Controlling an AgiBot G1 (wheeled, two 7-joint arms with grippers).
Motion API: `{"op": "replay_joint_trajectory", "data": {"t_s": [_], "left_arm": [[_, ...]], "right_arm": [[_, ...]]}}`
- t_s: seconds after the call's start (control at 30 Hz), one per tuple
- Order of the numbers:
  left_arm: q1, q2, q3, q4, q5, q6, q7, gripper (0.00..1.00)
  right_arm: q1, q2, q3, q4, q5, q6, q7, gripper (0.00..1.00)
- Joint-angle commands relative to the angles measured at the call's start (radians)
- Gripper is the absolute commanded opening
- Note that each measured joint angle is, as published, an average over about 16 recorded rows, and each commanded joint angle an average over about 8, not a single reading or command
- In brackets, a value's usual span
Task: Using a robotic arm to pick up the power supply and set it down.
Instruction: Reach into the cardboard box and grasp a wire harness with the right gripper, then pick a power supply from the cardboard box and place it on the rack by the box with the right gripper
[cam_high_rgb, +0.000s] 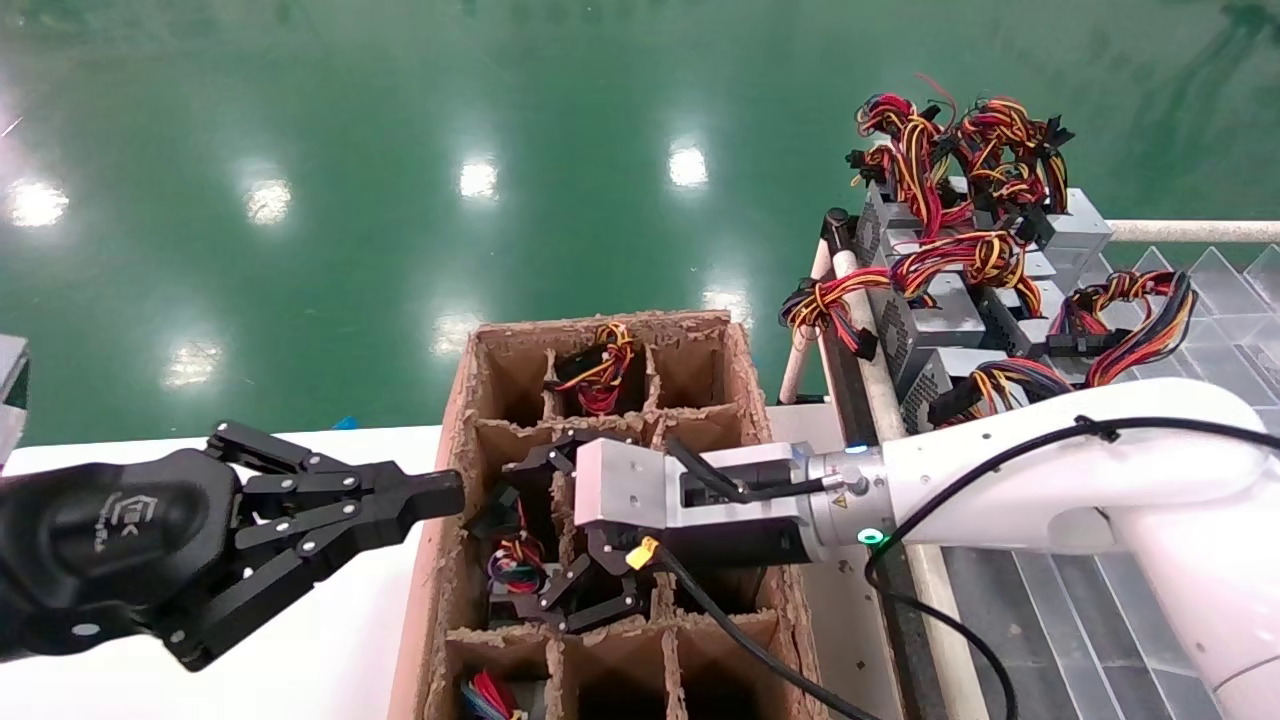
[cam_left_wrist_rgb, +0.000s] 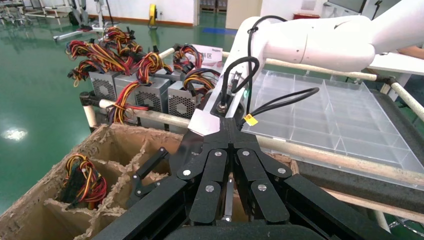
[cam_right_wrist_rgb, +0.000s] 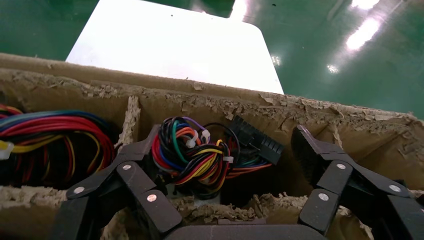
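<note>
Head view: the right arm (cam_high_rgb: 1050, 450) reaches in from the right over a cardboard crate (cam_high_rgb: 745, 370) split into cells by ragged dividers. Its right pincer (cam_high_rgb: 545, 535) sits down in the middle row, fingers spread wide around the power supply (cam_high_rgb: 520, 570), whose coiled bundle of purple, green, red and yellow wire shows between the black linkages. So the supply lies under and between the fingers, off toward the left one in the right wrist view; the coming move looks like a plain closing, then a lift straight up out of the cell. The left pincer (cam_high_rgb: 440, 495) hangs at the crate's left wall with its fingers drawn together on nothing; it is close too, but it is not in the cell. Other supplies (cam_high_rgb: 940, 320) with red and yellow wires stand on a rack at far right.

Left wrist view: the left pincer (cam_left_wrist_rgb: 227, 217) looks across the crate (cam_left_wrist_rgb: 30, 210) at the right arm's (cam_left_wrist_rgb: 320, 42) wrist block; the target cell is hidden behind it.

Right wrist view: the wire bundle of the supply (cam_right_wrist_rgb: 195, 155) and its black connector (cam_right_wrist_rgb: 257, 140) sit between the two open fingers (cam_right_wrist_rgb: 312, 150) of the right pincer (cam_right_wrist_rgb: 222, 152), the bundle right up against the left one. The connector trails toward one finger. The metal body is mostly hidden below the wires, so I cannot tell how its long axis runs.
</note>
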Motion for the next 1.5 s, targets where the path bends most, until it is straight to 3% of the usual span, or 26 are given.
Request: {"op": "replay_joint_trajectory", "data": {"t_s": [0.03, 0.4, 1.1, 1.5], "left_arm": [[0.0, 0.0, 0.0, 0.0, 0.0, 0.0, 0.0, 0.0], [0.0, 0.0, 0.0, 0.0, 0.0, 0.0, 0.0, 0.0], [0.0, 0.0, 0.0, 0.0, 0.0, 0.0, 0.0, 0.0], [0.0, 0.0, 0.0, 0.0, 0.0, 0.0, 0.0, 0.0]], "right_arm": [[0.004, 0.003, -0.002, 0.004, -0.005, -0.001, 0.0, 0.0], [0.03, 0.025, -0.027, 0.08, -0.051, -0.011, 0.06, 0.0], [0.097, 0.067, -0.101, 0.375, -0.216, -0.018, 0.283, 0.0], [0.115, 0.097, -0.05, 0.535, -0.218, 0.057, 0.296, 0.0]]}}
